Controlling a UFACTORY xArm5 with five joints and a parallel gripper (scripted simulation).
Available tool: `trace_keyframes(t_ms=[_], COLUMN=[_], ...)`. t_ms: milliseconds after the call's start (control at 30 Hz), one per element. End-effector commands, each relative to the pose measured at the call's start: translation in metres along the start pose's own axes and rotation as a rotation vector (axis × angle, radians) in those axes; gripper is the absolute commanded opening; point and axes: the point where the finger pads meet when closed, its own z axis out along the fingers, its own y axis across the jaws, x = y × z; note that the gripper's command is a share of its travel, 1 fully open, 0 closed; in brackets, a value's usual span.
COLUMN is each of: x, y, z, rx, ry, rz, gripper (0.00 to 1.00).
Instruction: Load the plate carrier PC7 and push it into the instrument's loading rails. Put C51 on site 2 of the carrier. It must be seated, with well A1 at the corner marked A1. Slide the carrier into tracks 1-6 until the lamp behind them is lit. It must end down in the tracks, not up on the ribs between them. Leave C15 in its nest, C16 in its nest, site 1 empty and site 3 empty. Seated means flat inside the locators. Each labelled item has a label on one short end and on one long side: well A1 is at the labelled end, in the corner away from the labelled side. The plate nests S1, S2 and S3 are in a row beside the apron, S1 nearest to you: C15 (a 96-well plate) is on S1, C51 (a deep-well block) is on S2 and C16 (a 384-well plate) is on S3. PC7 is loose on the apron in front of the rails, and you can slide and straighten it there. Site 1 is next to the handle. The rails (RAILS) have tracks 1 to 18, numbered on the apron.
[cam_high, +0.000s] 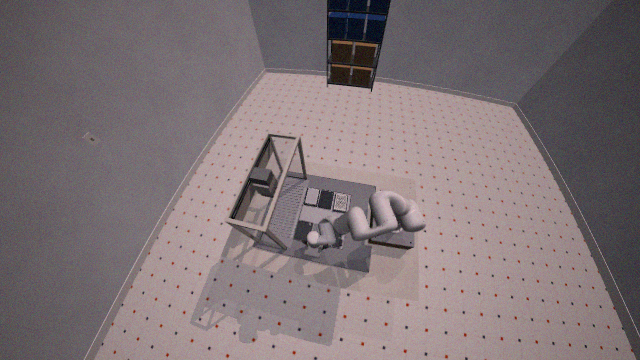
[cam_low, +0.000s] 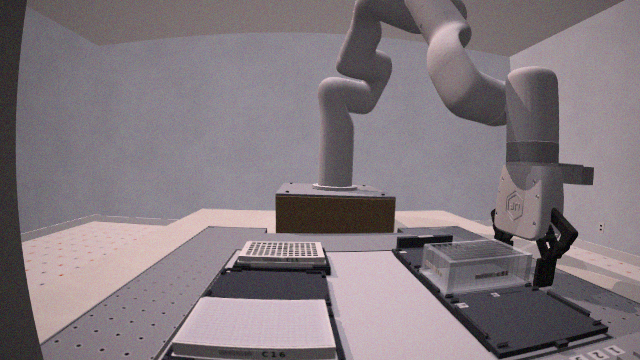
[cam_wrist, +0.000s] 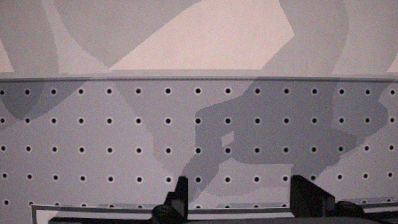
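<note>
C51 (cam_low: 475, 266) sits on PC7 (cam_low: 505, 305) near the table's right edge. Our gripper (cam_low: 531, 250) hangs beside it, fully spread and empty. We judge the block rigid, slick-walled, best clasped across its long sides.

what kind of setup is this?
Looks like a lab automation cell: well plates in a row of nests, e.g. C16, a clear deep-well block on a plate carrier, and one robot arm on a perforated bench, jaws open.
</note>
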Motion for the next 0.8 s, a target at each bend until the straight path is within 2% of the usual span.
trace_keyframes(t_ms=[0, 767], x=[-0.0011, -0.0098], y=[0.0015, 0.0015], z=[-0.0016, -0.0015], rx=[-0.004, -0.004], ry=[0.002, 0.001], rz=[0.000, 0.000], gripper=[1.00, 1.00])
